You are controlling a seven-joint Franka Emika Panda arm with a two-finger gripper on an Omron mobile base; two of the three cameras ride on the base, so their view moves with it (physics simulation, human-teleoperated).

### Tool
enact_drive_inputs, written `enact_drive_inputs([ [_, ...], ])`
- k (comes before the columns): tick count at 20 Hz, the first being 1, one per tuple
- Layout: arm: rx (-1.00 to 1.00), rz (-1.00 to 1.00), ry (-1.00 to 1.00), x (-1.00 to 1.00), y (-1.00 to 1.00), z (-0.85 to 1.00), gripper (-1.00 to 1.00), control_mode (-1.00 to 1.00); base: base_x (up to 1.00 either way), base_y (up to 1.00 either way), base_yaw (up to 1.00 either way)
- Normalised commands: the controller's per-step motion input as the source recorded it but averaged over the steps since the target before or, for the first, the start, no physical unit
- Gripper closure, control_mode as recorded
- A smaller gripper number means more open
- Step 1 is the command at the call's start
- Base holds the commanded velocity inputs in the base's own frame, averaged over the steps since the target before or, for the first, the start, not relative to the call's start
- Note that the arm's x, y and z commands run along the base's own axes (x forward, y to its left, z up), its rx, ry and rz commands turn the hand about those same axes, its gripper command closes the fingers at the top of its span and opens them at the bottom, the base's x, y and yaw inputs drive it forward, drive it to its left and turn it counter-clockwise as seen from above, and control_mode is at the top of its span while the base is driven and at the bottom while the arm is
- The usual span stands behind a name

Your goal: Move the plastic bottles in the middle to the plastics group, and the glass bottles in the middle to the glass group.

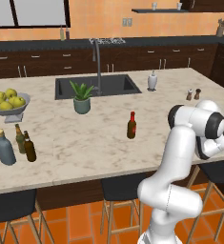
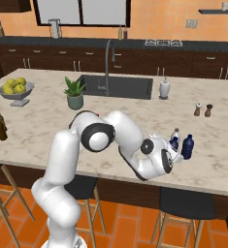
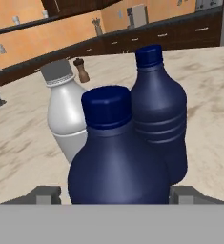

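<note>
The squat navy bottle (image 3: 116, 157) stood among the plastics, gripper (image 3: 114, 194) fingers spread beside it. One brown bottle (image 1: 29, 147) had joined the glass; the red-capped bottle (image 1: 131, 126) remained mid-counter.

Orange walls (image 1: 99, 16), dark cabinets (image 1: 37, 59) at twelve o'clock; marble bench (image 1: 85, 143); stools (image 1: 120, 190) on orange tile floor (image 1: 80, 224).

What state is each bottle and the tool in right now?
squat navy bottle: upright on the counter, between the tool's fingers, beside the plastics
tall blue bottle: upright, just behind it
pale bottle: upright, capped
red-capped brown bottle: upright, alone mid-counter
plain brown bottle: upright by the glass pair
grey-blue bottle: upright, corked
olive-green bottle: upright
tool: fingers either side of the navy bottle; grip or release unclear
</note>
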Motion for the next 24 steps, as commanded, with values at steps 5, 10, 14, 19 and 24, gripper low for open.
enact_drive_inputs([
  [5, 0.0, 0.0, 0.0, 0.0, 0.0, 0.0, -1.0, -1.0, 0.0, 0.0, 0.0],
  [10, 0.0, 0.0, 0.0, -0.13, 0.0, 0.0, -1.0, -1.0, 0.0, 0.0, 0.0],
  [14, 0.0, 0.0, 0.0, -0.18, 0.05, 0.05, -1.0, -1.0, 0.0, 0.0, 0.0],
  [19, 0.01, 0.0, 0.02, -0.03, 0.15, 0.04, -1.0, -1.0, 0.0, 0.0, 0.0],
  [24, 0.04, 0.0, 0.12, -0.04, 0.26, 0.07, -1.0, -1.0, 0.0, 0.0, 0.0],
])
